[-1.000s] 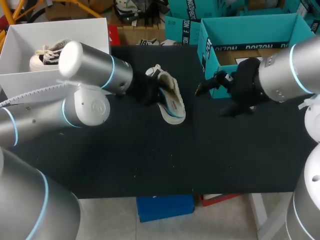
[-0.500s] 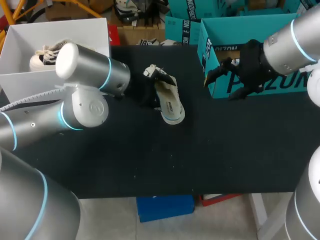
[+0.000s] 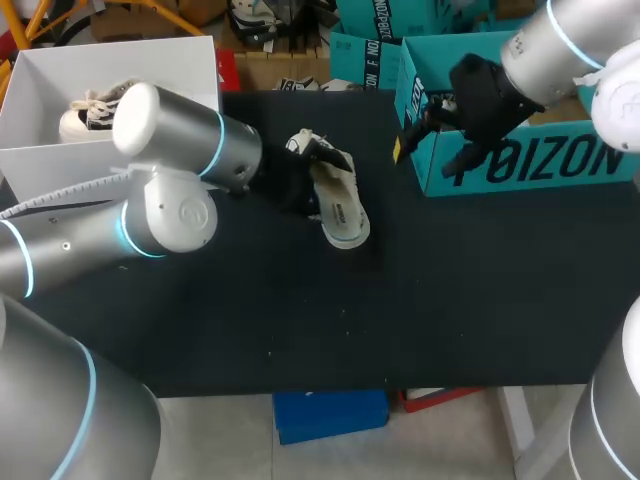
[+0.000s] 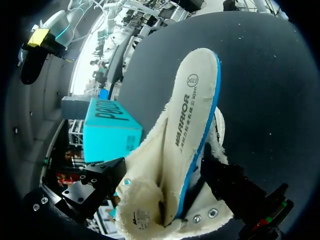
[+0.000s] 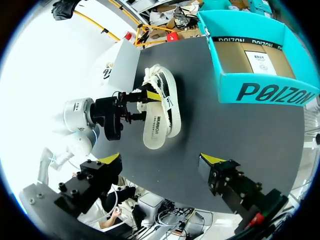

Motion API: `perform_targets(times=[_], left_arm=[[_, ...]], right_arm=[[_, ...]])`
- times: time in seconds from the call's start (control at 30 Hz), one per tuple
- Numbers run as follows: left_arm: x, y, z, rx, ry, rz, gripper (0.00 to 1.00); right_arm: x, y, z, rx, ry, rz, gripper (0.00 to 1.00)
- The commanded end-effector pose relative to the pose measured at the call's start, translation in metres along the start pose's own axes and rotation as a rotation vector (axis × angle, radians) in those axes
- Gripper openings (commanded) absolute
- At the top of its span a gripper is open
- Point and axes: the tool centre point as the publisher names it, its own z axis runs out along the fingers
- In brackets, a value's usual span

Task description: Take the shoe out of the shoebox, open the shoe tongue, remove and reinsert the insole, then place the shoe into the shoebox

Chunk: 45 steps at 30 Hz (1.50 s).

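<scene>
Shoe (image 3: 335,195) lies mid-table pinched by left pincer (image 5: 144,106); right pincer (image 5: 161,160) spread near shoebox (image 3: 540,160) corner.

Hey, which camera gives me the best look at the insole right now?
The left wrist view: the insole fills it, close up, sticking out of the shoe. In the head view the insole is small, and in the right wrist view the insole is small too.

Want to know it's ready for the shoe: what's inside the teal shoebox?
Right wrist view: the teal shoebox holds only a brown liner with a white label; the shoe lies out on the table. From the head view, the right arm hides part of its inside.
</scene>
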Motion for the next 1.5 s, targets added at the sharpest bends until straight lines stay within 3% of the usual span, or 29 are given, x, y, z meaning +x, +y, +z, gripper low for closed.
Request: perform_targets(times=[0.03, 0.4, 0.43, 0.5, 0.53, 0.63, 0.7, 0.73, 1.13, 1.33, 1.4, 1.5], left_arm=[[0.002, -0.002, 0.007, 0.003, 0.002, 0.004, 1.0], [0.002, -0.01, 0.009, 0.023, -0.015, 0.007, 1.0], [0.002, -0.011, 0.009, 0.024, -0.015, 0.009, 0.83], [0.003, -0.012, 0.007, 0.016, -0.005, 0.025, 0.17], [0.004, -0.011, 0.007, 0.007, 0.001, 0.033, 0.0], [0.006, -0.01, 0.004, -0.017, 0.014, 0.049, 0.0], [0.006, -0.009, 0.002, -0.035, 0.021, 0.066, 0.43], [0.006, -0.009, 0.001, -0.036, 0.021, 0.067, 0.46], [0.002, -0.002, -0.015, -0.106, 0.035, 0.12, 0.47], [0.008, 0.009, -0.013, -0.153, 0.063, 0.146, 0.49], [0.008, 0.013, -0.01, -0.167, 0.068, 0.15, 0.62], [0.005, 0.016, -0.006, -0.172, 0.062, 0.146, 0.62]], right_arm=[[0.001, 0.003, 0.0, 0.021, -0.002, -0.001, 1.0], [0.001, 0.003, 0.0, 0.021, -0.002, -0.001, 1.0], [0.001, 0.003, 0.0, 0.021, -0.002, -0.001, 1.0], [0.001, 0.003, 0.0, 0.021, -0.002, -0.001, 1.0], [0.001, 0.003, 0.0, 0.021, -0.002, -0.001, 1.0], [0.001, 0.003, 0.0, 0.021, -0.002, -0.001, 1.0], [0.001, 0.003, 0.0, 0.021, -0.002, -0.001, 1.0], [0.001, 0.003, 0.0, 0.021, -0.002, -0.001, 1.0], [0.001, 0.003, 0.0, 0.021, -0.002, -0.001, 1.0], [0.001, 0.003, 0.0, 0.021, -0.002, -0.001, 1.0], [0.001, 0.003, 0.0, 0.021, -0.002, -0.001, 1.0], [0.001, 0.003, 0.0, 0.021, -0.002, -0.001, 1.0]])
